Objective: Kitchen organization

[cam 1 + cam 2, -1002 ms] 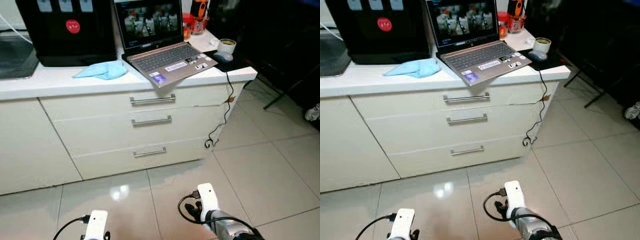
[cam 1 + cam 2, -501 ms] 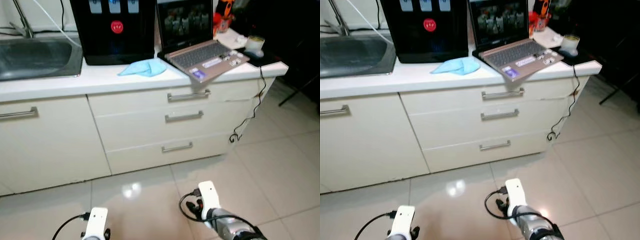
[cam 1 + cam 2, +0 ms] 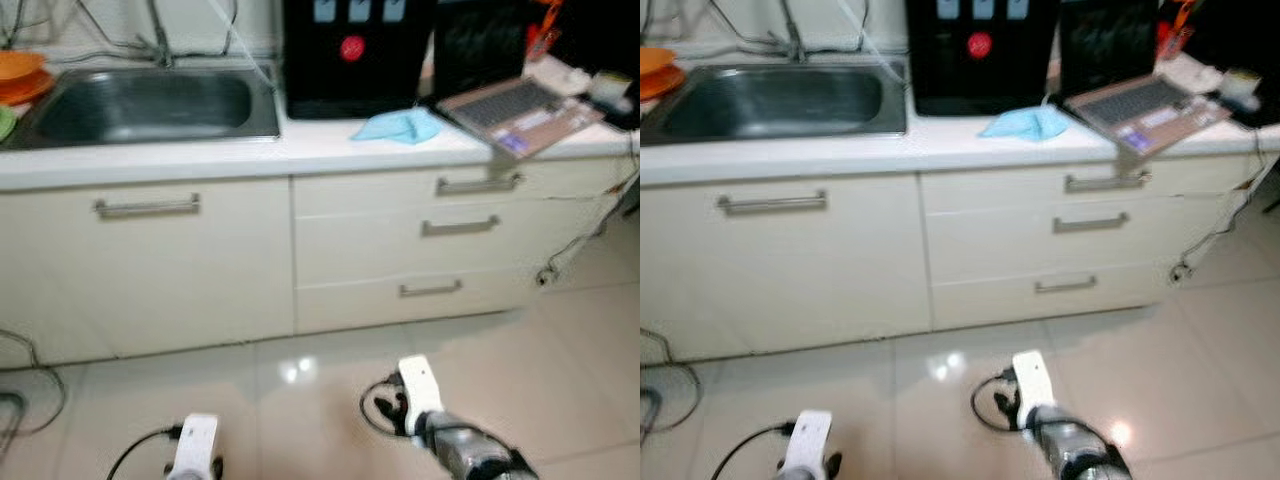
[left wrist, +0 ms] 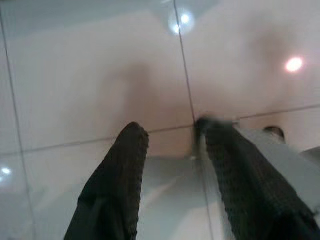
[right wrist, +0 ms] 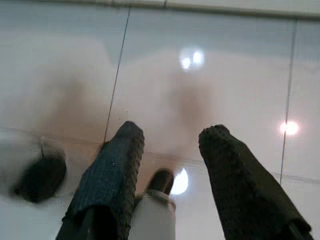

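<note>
A white kitchen counter (image 3: 200, 155) runs across the view, slightly blurred. A steel sink (image 3: 150, 105) is set into it at the left, with orange bowls (image 3: 20, 75) beside it. A black dispenser (image 3: 355, 55) stands behind a crumpled blue cloth (image 3: 398, 126). An open laptop (image 3: 510, 100) overhangs the counter edge at the right. Both arms hang low over the tiled floor, well short of the cabinets. My left gripper (image 4: 171, 127) is open with nothing between its fingers. My right gripper (image 5: 173, 130) is open too, above bare tiles.
Three drawers (image 3: 460, 227) sit under the laptop, and a cupboard door with a long handle (image 3: 147, 206) is under the sink. A cable (image 3: 20, 380) lies on the floor at the far left. A roll of tape stands at the counter's right end.
The camera has swung left: sink and orange bowls have come into view, and laptop, cloth and drawers now sit further right. Both arms hang as before.
</note>
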You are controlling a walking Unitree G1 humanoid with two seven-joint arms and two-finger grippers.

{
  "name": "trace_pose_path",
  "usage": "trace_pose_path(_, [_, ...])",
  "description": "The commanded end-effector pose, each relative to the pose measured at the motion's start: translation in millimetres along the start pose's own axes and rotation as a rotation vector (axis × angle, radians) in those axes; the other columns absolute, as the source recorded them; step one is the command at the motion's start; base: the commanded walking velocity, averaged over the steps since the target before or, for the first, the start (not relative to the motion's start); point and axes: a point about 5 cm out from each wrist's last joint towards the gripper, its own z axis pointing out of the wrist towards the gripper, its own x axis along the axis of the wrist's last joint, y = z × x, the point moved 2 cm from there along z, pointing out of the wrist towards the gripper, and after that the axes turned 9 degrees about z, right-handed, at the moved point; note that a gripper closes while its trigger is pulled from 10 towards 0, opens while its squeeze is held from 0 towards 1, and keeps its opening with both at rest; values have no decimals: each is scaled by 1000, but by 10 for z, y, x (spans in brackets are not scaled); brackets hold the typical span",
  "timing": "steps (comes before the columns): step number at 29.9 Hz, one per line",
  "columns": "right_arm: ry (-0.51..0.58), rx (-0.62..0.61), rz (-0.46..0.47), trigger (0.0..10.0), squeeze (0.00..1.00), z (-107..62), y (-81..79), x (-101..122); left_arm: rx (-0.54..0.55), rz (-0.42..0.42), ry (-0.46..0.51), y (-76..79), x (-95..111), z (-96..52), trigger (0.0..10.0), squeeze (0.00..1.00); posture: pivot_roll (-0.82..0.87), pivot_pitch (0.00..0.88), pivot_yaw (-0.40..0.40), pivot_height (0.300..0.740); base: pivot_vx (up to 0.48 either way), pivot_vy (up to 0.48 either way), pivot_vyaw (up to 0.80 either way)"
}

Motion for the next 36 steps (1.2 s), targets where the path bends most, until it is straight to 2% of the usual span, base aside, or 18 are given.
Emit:
trace_pose_path(1, [30,15,-2,10000,0,25,-65,105,15,12,-12,-81,-10,0,10000,0,15,0,-12,740,0,480,0])
trace_pose_path(8, [28,19,-4,10000,0,26,-70,102,17,11,-11,-85,-16,-1,10000,0,14,0,-11,740,0,444,0])
trace_pose_path(17, [30,21,2,10000,0,28,-80,102,28,15,11,-108,13,-1,10000,0,19,0,-9,740,0,0,0])
trace_pose_path(34, [26,26,-17,10000,0,29,-89,93,27,30,-10,-117,-11,-1,10000,0,13,0,-5,740,0,0,0])
trace_pose_path(36, [25,27,-22,10000,0,29,-88,94,28,36,-12,-113,-14,-1,10000,0,12,0,-5,740,0,0,656])
